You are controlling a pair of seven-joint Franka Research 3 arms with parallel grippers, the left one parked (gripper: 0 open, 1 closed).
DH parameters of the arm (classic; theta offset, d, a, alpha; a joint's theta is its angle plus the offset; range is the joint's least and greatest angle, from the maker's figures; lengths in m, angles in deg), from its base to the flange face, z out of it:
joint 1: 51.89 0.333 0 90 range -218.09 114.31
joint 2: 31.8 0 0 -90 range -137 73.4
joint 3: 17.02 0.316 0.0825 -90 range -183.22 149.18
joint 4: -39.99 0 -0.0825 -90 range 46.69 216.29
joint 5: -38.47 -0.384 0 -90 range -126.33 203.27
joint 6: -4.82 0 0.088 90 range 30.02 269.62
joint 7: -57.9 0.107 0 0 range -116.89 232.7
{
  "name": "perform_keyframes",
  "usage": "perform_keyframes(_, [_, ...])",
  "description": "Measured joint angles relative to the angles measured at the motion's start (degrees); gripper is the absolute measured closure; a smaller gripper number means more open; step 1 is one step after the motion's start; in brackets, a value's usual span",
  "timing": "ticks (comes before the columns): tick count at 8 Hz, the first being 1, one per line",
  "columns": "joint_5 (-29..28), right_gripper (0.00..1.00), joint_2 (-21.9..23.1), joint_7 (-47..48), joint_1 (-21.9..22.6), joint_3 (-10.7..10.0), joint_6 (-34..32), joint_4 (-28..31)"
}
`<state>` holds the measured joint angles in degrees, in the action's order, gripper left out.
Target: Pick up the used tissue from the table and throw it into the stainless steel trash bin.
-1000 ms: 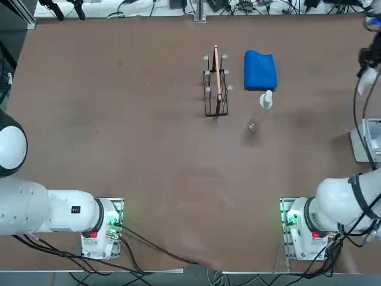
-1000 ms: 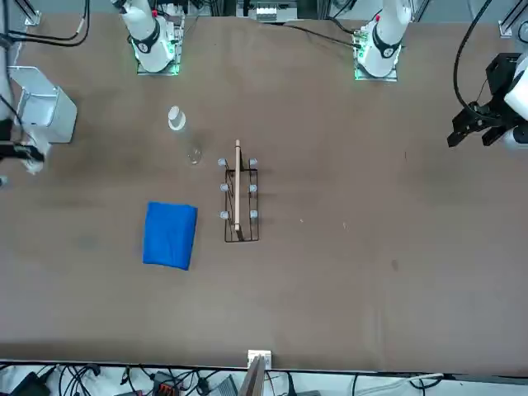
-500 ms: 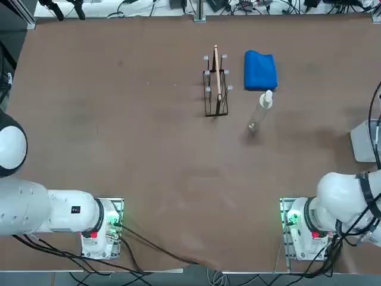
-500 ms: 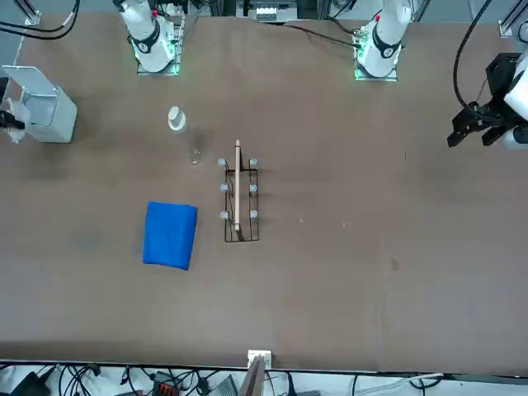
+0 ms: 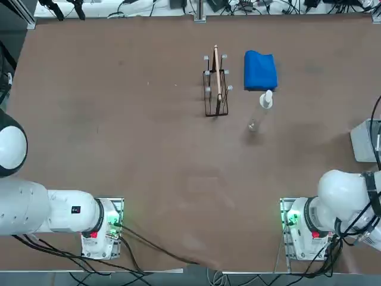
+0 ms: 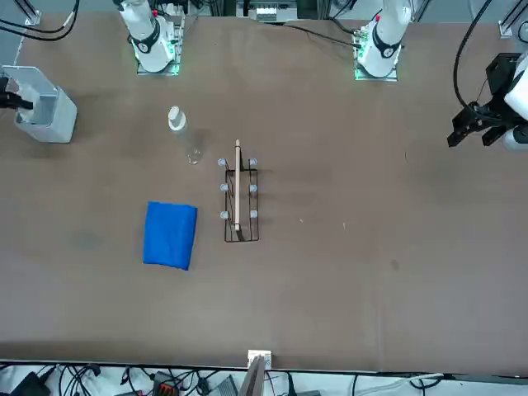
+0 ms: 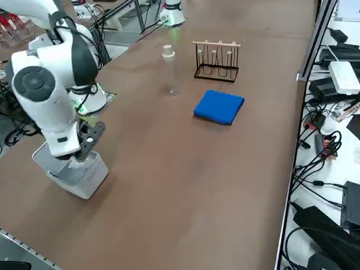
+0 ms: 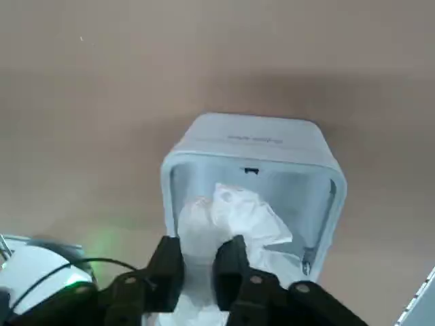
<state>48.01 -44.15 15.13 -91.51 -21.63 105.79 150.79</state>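
From my station I find the used tissue (image 8: 234, 224) white, crumpled and loosely bunched, at the mouth of the stainless steel trash bin (image 7: 79, 179). The bin is pale grey, box-shaped with rounded corners, open at its rectangular rim and upright on the right side of the table (image 5: 172, 155). The tabletop is brown, flat and matte.

Your top view looks straight down on the surface (image 5: 166, 155) from the arms' side; your front view faces back across that same surface. Your right side view looks diagonally down, nearer the bin (image 7: 79, 177). Your wrist view, closest, seems to look down into that bin, also seen in the others.
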Motion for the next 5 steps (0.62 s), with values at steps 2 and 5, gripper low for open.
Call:
perform_keyframes(2, [-0.02,0.36,0.0,-3.93,-1.43,0.04,-0.12,0.06])
perform_keyframes(5, [-0.18,0.0,0.36,-5.08,-1.52,0.97,-2.16,-1.29])
